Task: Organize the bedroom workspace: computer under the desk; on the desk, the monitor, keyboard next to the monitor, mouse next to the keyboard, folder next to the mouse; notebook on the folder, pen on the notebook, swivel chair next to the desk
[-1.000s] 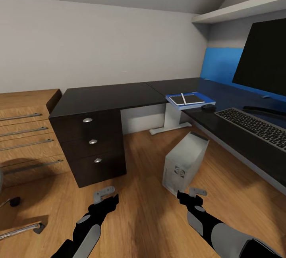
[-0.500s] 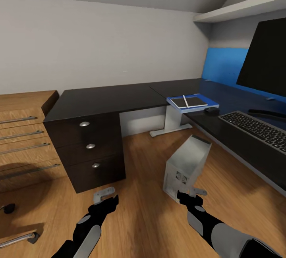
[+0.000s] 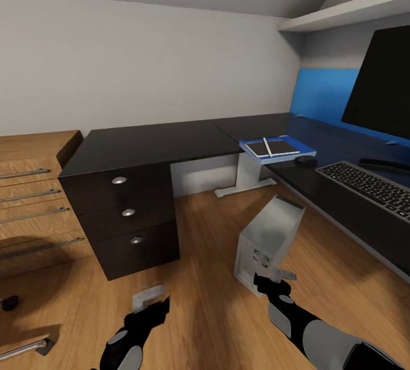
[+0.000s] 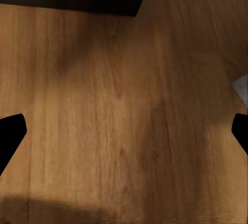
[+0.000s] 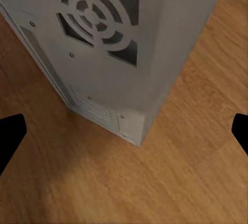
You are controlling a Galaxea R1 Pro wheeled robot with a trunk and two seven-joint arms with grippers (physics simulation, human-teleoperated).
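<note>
Compared with one second ago, the head view has shifted: the chair base at the left edge has slid slightly left and down, and the desk [image 3: 154,142] and computer [image 3: 267,242] sit slightly differently in the picture. This is camera movement, not movement of the objects. The left gripper [image 3: 149,297] now appears lower in the head view than before. The right gripper [image 3: 279,275] occupies about the same place, just in front of the computer's lower corner.

Current layout: the computer stands tilted on the wood floor [image 3: 205,301], in the open angle of the L-shaped desk, not under the desktop. The folder [image 3: 276,148] lies on the desk with the notebook [image 3: 273,146] on it and the pen [image 3: 266,146] across the notebook. The mouse [image 3: 306,160] lies just beside the folder, and the keyboard [image 3: 370,185] lies next to the mouse, below the monitor [image 3: 381,85].

Both grippers are empty with jaws spread wide; in each wrist view the dark fingertips [image 4: 10,131] [image 5: 10,133] sit at opposite edges of the picture. The right wrist view faces the computer's vented panel [image 5: 98,17] at close range.

Limits of visibility: the monitor and keyboard are cut off at the right edge. Of the chair, a chrome leg [image 3: 25,347] and a caster [image 3: 7,303] show at the left edge. The dresser [image 3: 34,199] is partly cropped.
</note>
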